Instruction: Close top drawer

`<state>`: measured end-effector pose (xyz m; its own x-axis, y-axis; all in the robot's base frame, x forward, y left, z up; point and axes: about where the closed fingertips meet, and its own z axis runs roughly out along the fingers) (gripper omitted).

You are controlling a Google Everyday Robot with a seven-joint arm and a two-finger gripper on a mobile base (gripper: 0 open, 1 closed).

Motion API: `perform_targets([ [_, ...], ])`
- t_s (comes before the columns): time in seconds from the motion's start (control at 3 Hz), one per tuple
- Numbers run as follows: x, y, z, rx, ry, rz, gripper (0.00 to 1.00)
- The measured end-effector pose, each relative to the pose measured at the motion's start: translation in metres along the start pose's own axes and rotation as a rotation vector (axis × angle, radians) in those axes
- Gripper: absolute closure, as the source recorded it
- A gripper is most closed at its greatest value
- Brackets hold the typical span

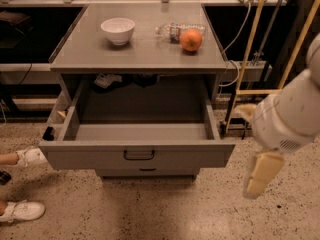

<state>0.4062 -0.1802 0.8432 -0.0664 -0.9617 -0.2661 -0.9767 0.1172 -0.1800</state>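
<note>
The drawer is pulled out. My gripper hangs at its 4 o'clock, not touching; it is open.

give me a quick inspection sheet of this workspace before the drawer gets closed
surface: grey cabinet top, flat, holding three items
job's things: top drawer pulled far out, dark bar handle at the centre of its front; some dark items show at the back, under the top
clutter: white bowl upright at left; orange at right; plastic bottle lying on its side just behind the orange
grippers: gripper hangs to the right of the drawer, apart from it, holding nothing
cables: white cable drops along the cabinet's right side
surroundings: speckled floor; two white shoes at the left edge, near the drawer's left corner
</note>
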Motion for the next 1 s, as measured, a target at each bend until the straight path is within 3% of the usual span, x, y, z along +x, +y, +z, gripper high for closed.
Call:
perform_targets([
  [0.33,0.017,0.037,0.096,-0.096,-0.040,0.033,0.00],
  [0.67,0.035,0.080,0.194,-0.235,-0.024,0.076,0.00],
  [1.0,0.038,0.087,0.253,-0.283,-0.009,0.135,0.00],
])
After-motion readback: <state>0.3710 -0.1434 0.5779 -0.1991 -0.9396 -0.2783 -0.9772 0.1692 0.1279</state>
